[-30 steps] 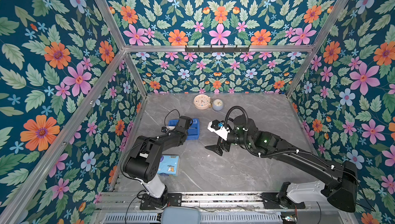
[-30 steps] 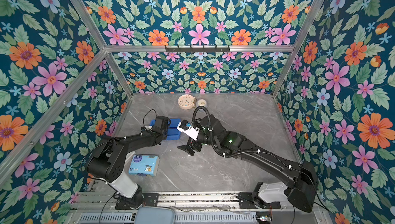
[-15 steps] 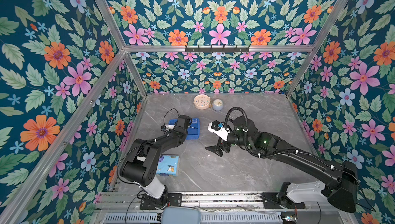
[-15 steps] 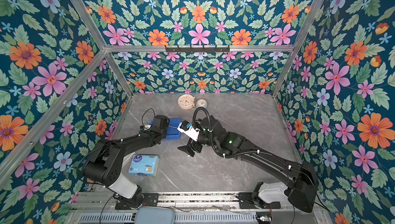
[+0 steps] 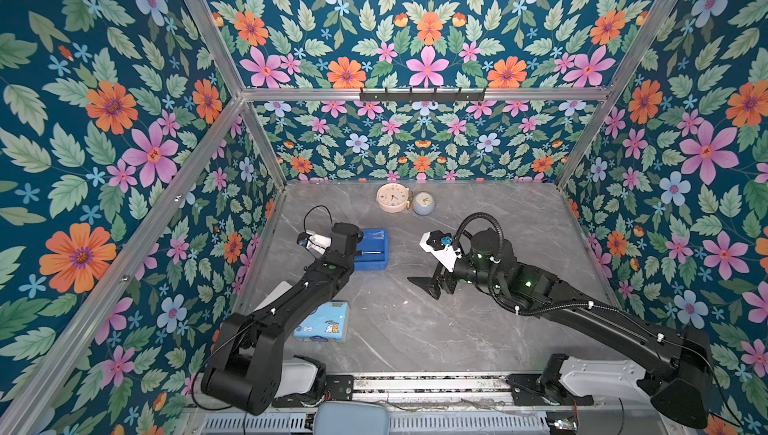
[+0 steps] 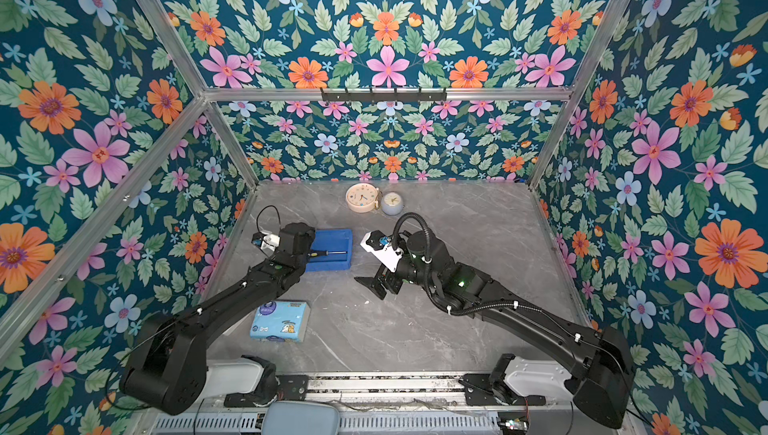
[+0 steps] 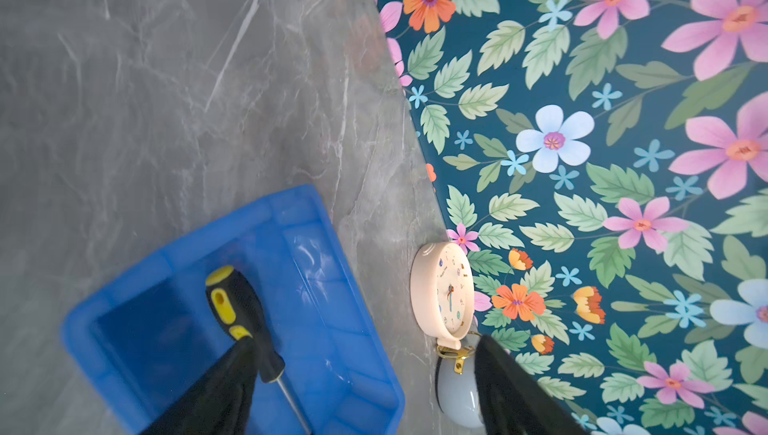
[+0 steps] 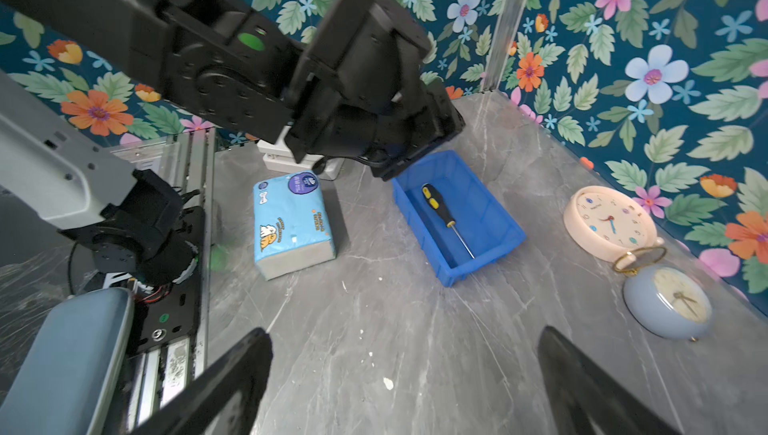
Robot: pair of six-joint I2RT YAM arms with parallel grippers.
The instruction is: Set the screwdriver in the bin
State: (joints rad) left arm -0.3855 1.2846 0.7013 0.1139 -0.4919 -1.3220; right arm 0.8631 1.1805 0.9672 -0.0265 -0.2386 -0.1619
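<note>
The screwdriver (image 8: 440, 210), with its black-and-yellow handle and thin shaft, lies loose on the floor of the blue bin (image 8: 505, 229). In both top views its shaft (image 5: 370, 252) (image 6: 330, 252) points right across the bin (image 5: 376, 237) (image 6: 334, 237). My left gripper (image 7: 365, 341) hangs just above the bin's left end, open, with one dark finger (image 7: 232, 370) overlapping the handle (image 7: 237, 304) in the left wrist view. My right gripper (image 5: 428, 287) (image 8: 404, 332) stands open and empty over bare table, right of the bin.
A light-blue tissue pack (image 5: 322, 320) (image 8: 291, 221) lies in front of the bin near the left arm. A cream clock (image 5: 392, 197) and a grey-blue clock (image 5: 424, 203) stand against the back wall. Floral walls close in three sides.
My left gripper has gone from shut to open and let go of the screwdriver, which now rests in the bin. The right arm has moved slightly to the right.
</note>
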